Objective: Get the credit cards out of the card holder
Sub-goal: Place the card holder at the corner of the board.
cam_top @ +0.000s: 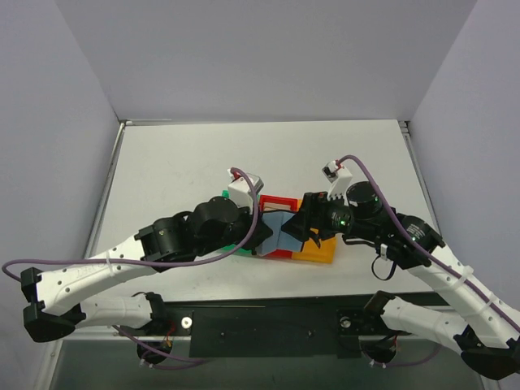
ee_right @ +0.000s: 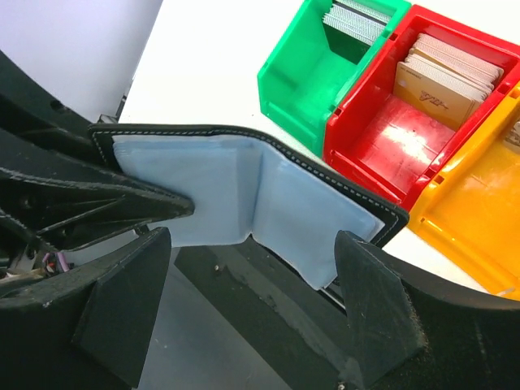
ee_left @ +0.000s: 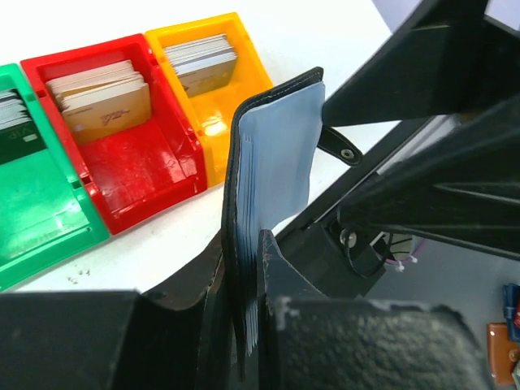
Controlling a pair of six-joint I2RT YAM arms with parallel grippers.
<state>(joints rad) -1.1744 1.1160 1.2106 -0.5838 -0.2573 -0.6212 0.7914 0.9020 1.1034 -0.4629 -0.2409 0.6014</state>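
Note:
The card holder point(cam_top: 279, 231) is a black folding wallet with pale blue pockets, held open and upright off the table. My left gripper point(ee_left: 248, 244) is shut on one half of it point(ee_left: 280, 154), its fingers point(ee_left: 280, 272) pinching the stacked blue sleeves. Just in front of the fold and the free half point(ee_right: 317, 211), my right gripper point(ee_right: 253, 242) stands open, with nothing pinched between its fingers point(ee_right: 370, 301). Credit cards stand in stacks in the red box point(ee_left: 101, 97), the orange box point(ee_left: 201, 55) and the green box point(ee_right: 357, 16).
A plastic row of three joined boxes, green point(ee_right: 301, 73), red point(cam_top: 280, 199) and orange point(cam_top: 318, 252), sits on the white table right behind both grippers. The two arms nearly meet over it. Grey walls enclose the table at the left, right and back.

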